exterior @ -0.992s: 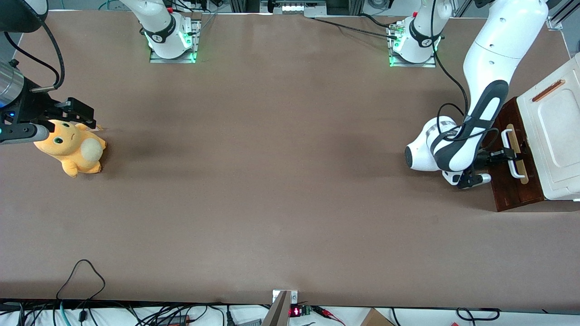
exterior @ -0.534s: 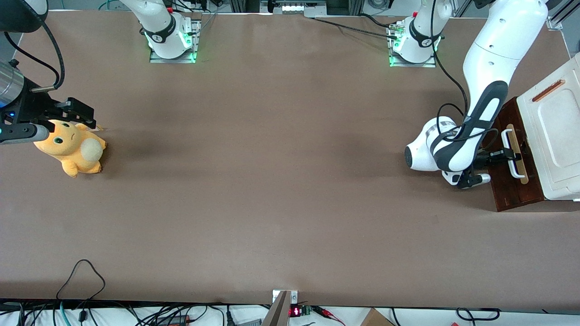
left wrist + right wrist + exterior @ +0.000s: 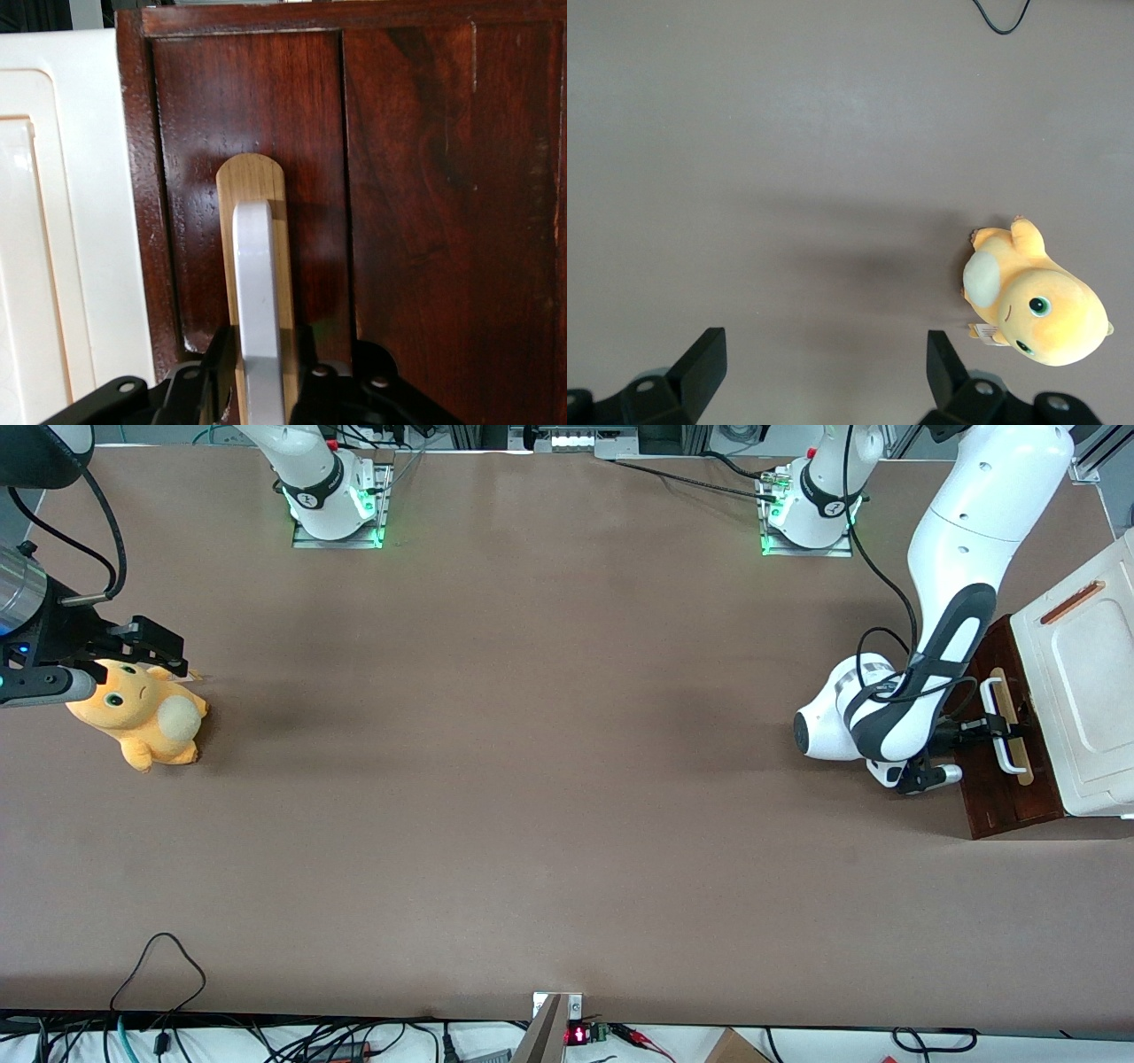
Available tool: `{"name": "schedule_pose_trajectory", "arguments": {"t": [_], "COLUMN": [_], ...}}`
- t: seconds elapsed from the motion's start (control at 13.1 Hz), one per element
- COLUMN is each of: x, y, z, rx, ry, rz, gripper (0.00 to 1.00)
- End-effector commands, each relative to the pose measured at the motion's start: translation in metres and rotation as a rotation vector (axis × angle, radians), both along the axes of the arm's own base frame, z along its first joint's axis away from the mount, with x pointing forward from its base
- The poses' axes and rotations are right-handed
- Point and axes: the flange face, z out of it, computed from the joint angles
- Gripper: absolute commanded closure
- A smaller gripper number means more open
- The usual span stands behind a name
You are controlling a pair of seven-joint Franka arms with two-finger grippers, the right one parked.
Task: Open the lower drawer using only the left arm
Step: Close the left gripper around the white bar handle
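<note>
The lower drawer (image 3: 997, 784) is a dark reddish-brown front with a white bar handle (image 3: 1008, 760) on a pale wood strip, under the cream-white cabinet top (image 3: 1090, 682), at the working arm's end of the table. The left arm (image 3: 943, 638) reaches down to it. Its gripper (image 3: 1004, 729) is at the middle of the handle. In the left wrist view the drawer front (image 3: 425, 177) fills the frame, and the gripper (image 3: 261, 381) straddles the handle (image 3: 257, 266). Its black fingers (image 3: 217, 372) stand on either side with narrow gaps, open.
An orange plush toy (image 3: 142, 713) lies at the parked arm's end of the table and also shows in the right wrist view (image 3: 1036, 301). A black cable loop (image 3: 159, 965) lies near the table's front edge. The cream cabinet side (image 3: 53, 221) adjoins the drawer front.
The left arm's wrist has shifted a few pixels toward the cabinet. The drawer front and handle sit in the same place.
</note>
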Motion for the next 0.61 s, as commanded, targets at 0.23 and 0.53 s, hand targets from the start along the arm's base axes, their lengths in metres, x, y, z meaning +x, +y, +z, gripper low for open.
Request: {"name": "schedule_pose_trajectory", "arguments": {"t": [0.23,0.53], "x": [-0.0013,-0.0005], "y": [0.0033,-0.0007], "z": [-0.0009,-0.0003], "rx": [0.024,0.024], "ry": [-0.001,-0.003], "rz": [-0.027,-0.033], "gripper": [0.91,0.94]}}
